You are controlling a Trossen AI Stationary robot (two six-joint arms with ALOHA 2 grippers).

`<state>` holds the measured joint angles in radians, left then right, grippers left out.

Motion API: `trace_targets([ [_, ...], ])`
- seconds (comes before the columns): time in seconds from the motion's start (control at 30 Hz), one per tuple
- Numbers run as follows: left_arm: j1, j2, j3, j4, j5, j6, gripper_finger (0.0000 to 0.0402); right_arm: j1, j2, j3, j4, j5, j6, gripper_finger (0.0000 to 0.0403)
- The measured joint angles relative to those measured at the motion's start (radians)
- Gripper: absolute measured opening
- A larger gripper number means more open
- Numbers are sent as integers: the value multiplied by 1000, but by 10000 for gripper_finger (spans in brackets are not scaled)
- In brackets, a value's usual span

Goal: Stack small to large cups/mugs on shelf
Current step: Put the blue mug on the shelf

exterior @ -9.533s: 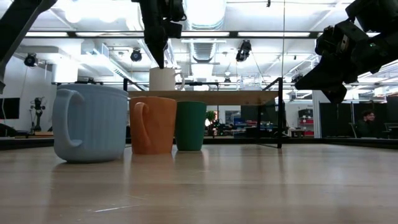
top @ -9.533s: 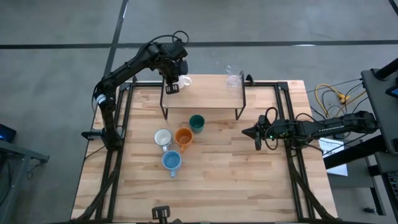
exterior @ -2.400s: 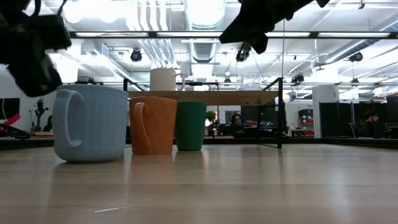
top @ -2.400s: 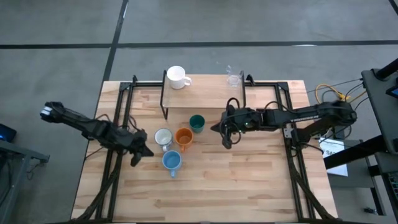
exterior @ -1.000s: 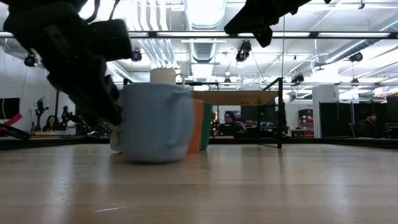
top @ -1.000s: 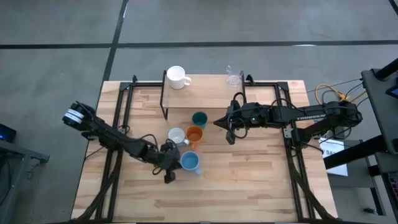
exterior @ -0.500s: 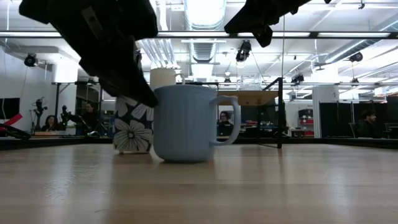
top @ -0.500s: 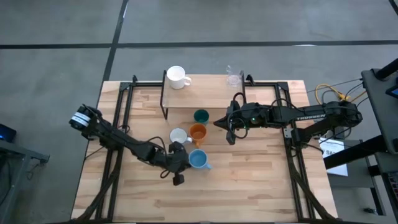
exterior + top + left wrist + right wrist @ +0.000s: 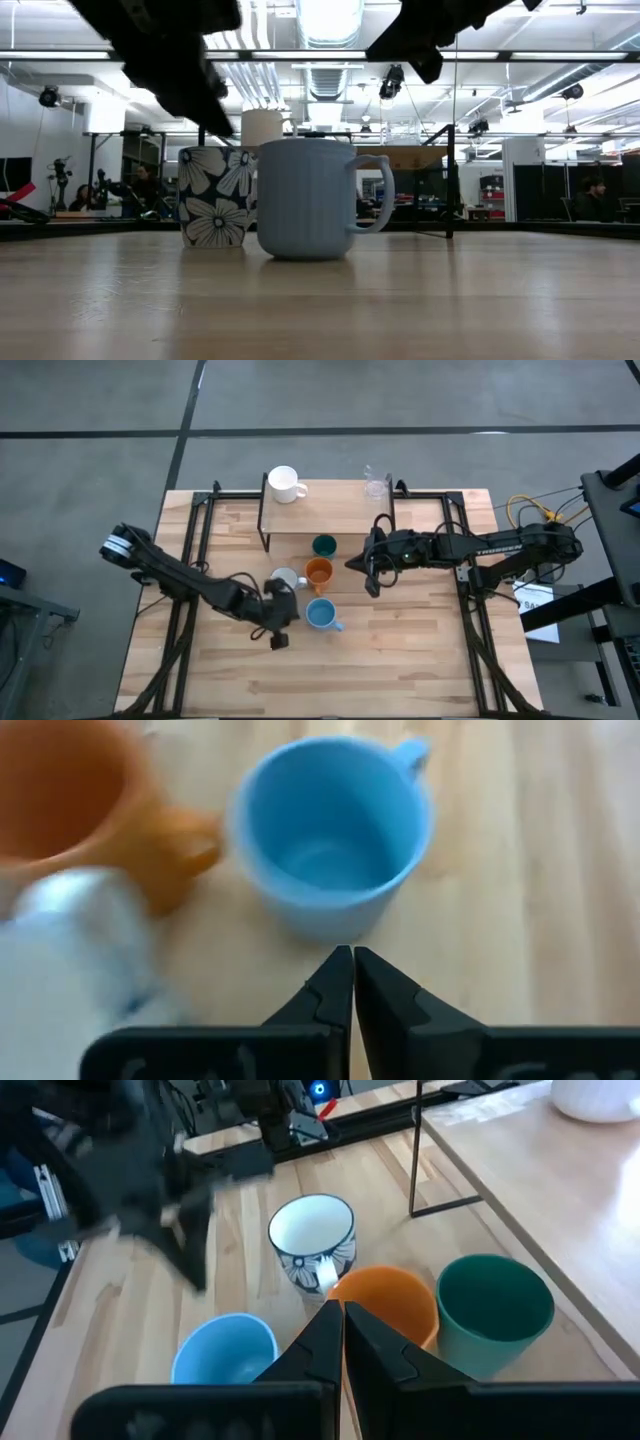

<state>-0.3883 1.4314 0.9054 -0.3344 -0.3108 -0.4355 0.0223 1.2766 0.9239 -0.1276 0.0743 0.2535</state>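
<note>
The light blue mug (image 9: 320, 614) stands upright on the table, its handle (image 9: 338, 626) toward the right edge. Behind it stand a white dark-patterned mug (image 9: 284, 579), an orange mug (image 9: 318, 572) and a dark green cup (image 9: 323, 546). The shelf (image 9: 330, 518) carries a plain white mug (image 9: 284, 484) and a clear glass (image 9: 376, 486). My left gripper (image 9: 279, 642) is shut, raised just left of the blue mug (image 9: 330, 830), touching nothing. My right gripper (image 9: 372, 584) is shut and hangs above the table to the right of the orange mug (image 9: 385, 1305).
Bare tabletop (image 9: 400, 660) lies to the near and right of the mugs. The shelf's black legs (image 9: 264, 540) stand to either side of the green cup. Cables (image 9: 535, 510) lie off the table's right edge.
My shut left gripper pushed the light blue mug toward the table's right edge; the mug slid and turned about, so its handle now points right. The gripper then rose clear of it and drew slightly back to the left. My right gripper rose and moved in toward the mugs.
</note>
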Motion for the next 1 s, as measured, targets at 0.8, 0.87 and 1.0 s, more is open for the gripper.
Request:
trace_targets([
  [0.8,-262,-458,-280,-355,-168,-490,0,26,2,-59,5,1,35,9],
  [0.87,-297,-454,-336,-299,-206,-555,0,26,2,-60,6,2,33,9],
  [1.0,-343,-449,-425,-142,-323,-636,0,26,2,-60,7,4,30,9],
])
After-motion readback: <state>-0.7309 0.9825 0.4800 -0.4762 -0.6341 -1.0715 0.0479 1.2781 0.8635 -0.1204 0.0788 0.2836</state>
